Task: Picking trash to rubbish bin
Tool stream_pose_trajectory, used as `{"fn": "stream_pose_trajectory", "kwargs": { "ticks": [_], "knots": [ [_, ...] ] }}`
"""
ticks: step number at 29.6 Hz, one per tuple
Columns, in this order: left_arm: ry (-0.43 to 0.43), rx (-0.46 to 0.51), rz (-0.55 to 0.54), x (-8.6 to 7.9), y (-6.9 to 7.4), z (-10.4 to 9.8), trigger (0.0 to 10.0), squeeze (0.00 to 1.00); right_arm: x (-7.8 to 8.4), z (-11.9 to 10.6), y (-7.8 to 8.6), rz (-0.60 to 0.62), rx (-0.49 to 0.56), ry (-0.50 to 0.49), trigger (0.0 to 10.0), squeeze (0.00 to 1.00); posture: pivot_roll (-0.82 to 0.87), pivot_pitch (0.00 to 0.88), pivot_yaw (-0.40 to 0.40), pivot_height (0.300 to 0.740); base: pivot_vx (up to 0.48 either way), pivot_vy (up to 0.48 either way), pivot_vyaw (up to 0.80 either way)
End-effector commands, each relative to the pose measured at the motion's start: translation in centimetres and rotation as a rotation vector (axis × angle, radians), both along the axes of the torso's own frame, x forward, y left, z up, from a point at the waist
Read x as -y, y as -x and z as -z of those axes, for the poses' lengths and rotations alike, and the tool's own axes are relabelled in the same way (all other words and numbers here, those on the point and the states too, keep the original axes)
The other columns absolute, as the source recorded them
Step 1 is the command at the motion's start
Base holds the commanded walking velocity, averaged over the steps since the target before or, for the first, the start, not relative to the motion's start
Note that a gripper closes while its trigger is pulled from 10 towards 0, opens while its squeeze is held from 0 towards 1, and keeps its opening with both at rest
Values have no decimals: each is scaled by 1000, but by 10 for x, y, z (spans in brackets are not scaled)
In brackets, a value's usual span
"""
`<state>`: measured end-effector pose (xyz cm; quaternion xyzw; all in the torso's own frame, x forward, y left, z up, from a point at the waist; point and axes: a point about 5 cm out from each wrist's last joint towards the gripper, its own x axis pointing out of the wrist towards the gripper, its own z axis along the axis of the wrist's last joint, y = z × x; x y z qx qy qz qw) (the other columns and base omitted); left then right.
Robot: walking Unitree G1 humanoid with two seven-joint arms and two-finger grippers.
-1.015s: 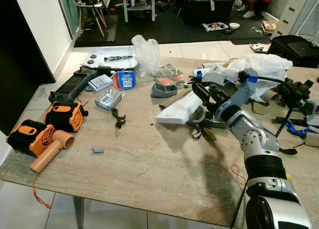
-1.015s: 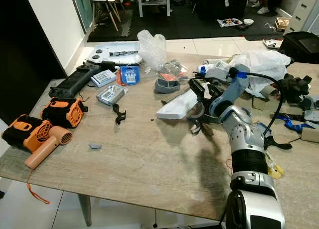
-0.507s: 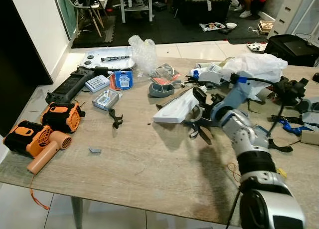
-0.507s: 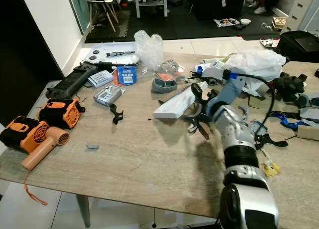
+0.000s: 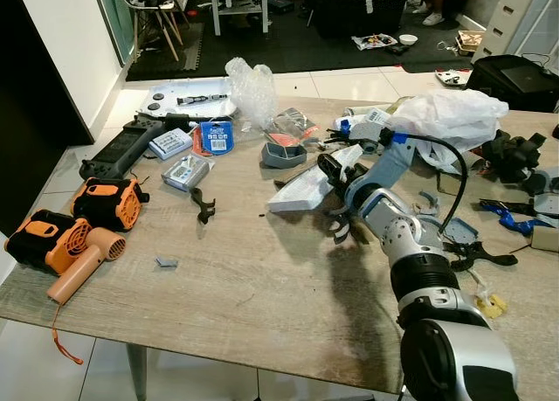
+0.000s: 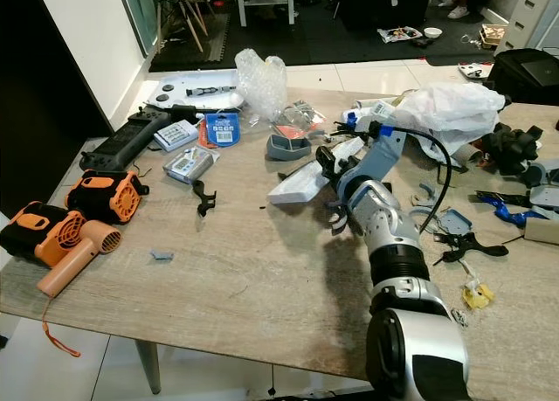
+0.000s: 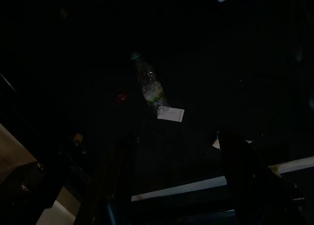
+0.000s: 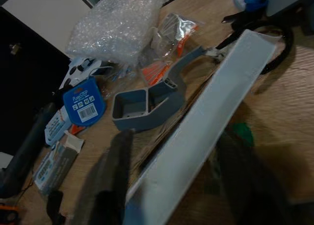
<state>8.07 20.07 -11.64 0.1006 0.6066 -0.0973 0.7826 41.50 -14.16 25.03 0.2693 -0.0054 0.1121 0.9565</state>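
A long white flat box [image 5: 301, 190] lies on the wooden table [image 5: 262, 287], its far end by a grey plastic piece [image 5: 284, 155]. My right gripper [image 5: 336, 169] is at the box's right end. In the right wrist view the box [image 8: 206, 117] runs between the two black fingers [image 8: 115, 176], with a gap on one side, so the right gripper [image 8: 171, 186] is open around it. Bubble wrap [image 5: 251, 91] and a white plastic bag [image 5: 445, 117] sit further back. The left gripper [image 7: 179, 186] hangs open in the dark over a floor with a plastic bottle [image 7: 149, 85].
Orange blowers [image 5: 105, 204] and a hair dryer [image 5: 83, 266] occupy the table's left end. A blue pack [image 5: 216, 139], small boxes and a black clip [image 5: 205, 207] lie left of the white box. Black and blue parts [image 5: 507, 209] clutter the right. The table's front edge is near.
My right arm has swung left and the gripper has closed in on the white box's right end. The box has hardly shifted. The camera has moved slightly.
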Motion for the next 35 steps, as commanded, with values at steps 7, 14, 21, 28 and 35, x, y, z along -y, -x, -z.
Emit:
{"fn": "stream_pose_trajectory", "kwargs": {
  "ticks": [7, 14, 21, 28, 35],
  "knots": [
    [4, -25, -2, 0, 10, 2, 10000, 0, 2, 7, -2, 24, -57, 7, 0, 0, -1, 255, 52, 740, 0, 0, 0],
    [3, -14, 0, 0, 3, 1, 10000, 0, 7, 9, -1, 34, -67, 12, 0, 0, -7, 234, 55, 740, 0, 0, 0],
    [0, -8, 0, -1, 0, 0, 10000, 0, 9, -7, 3, -24, 81, -92, 0, 0, -11, 214, 57, 740, 0, 0, 0],
    [-4, 4, -5, -1, -4, -1, 10000, 0, 21, -39, 26, -225, 405, -374, 0, 0, -19, 195, 55, 740, 0, 0, 0],
    [11, 35, -49, 0, -10, -2, 10000, 0, 11, -30, 70, -577, 602, -282, 10000, 0, -30, 179, 55, 740, 0, 0, 0]
  ]
}}
